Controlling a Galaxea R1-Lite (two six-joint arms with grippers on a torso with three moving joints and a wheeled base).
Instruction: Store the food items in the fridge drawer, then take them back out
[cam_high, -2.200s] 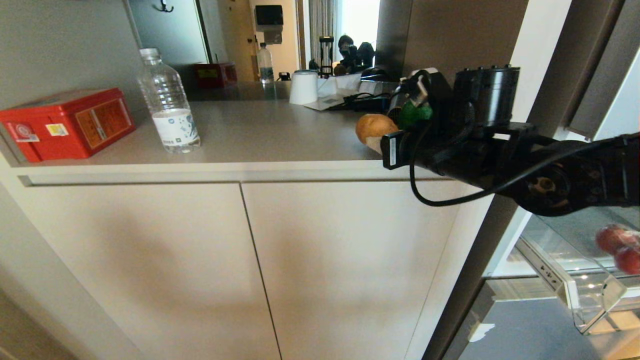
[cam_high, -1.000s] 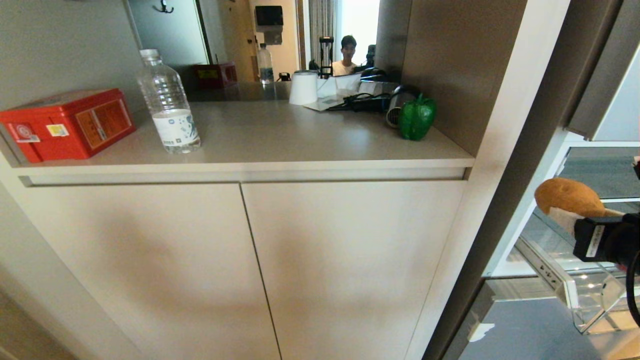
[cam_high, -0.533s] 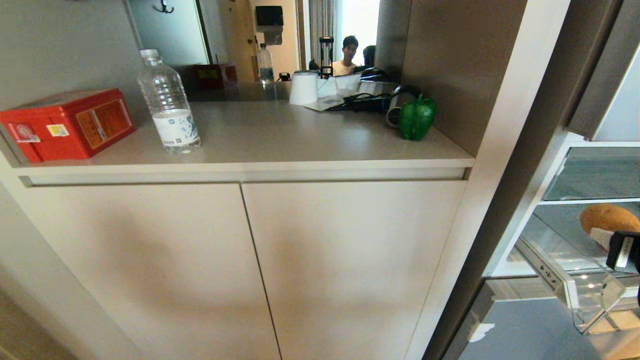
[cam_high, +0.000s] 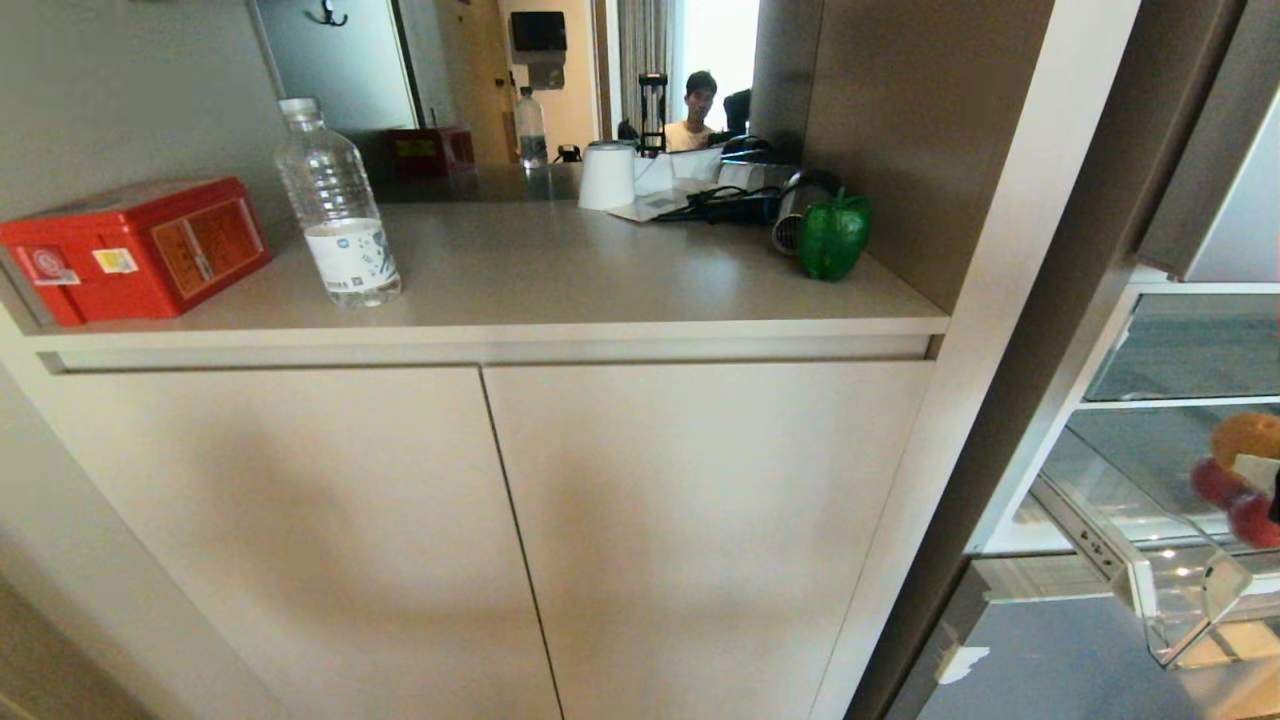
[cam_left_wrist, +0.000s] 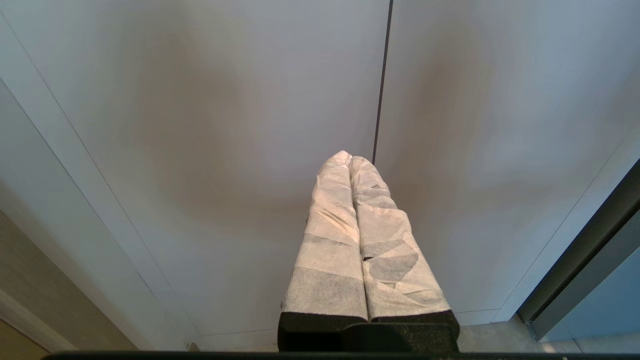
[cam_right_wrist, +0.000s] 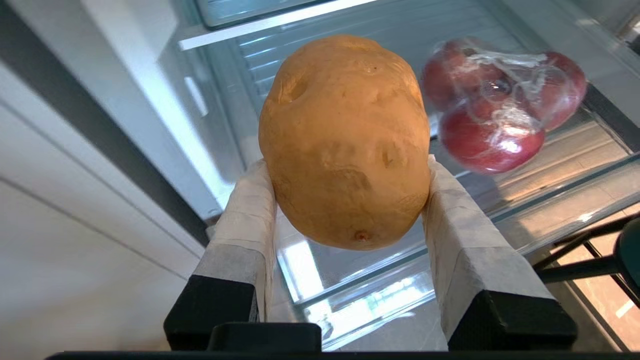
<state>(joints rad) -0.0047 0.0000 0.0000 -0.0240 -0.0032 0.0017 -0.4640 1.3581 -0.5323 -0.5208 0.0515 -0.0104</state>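
Observation:
A tan-brown potato (cam_right_wrist: 345, 140) sits between the white-wrapped fingers (cam_right_wrist: 250, 210) of my right gripper (cam_right_wrist: 345, 185), which is shut on it. It hangs above the open clear fridge drawer (cam_right_wrist: 360, 280). The head view catches the potato (cam_high: 1245, 438) at the far right edge, over the drawer (cam_high: 1150, 590). The dark-green bell pepper (cam_high: 832, 236) stands on the counter at its right end, against the side panel. My left gripper (cam_left_wrist: 350, 159) is shut and empty, parked in front of the cabinet doors.
Red fruits wrapped in plastic (cam_right_wrist: 495, 110) lie in the drawer beside the potato. On the counter (cam_high: 560, 290) stand a red box (cam_high: 130, 245), a clear water bottle (cam_high: 338, 205), a white cup (cam_high: 606, 175) and black cables. A person shows in the mirror behind.
My right arm has swung right and down from the counter with the potato, ending over the fridge drawer, almost out of the head view. The pepper has stayed put.

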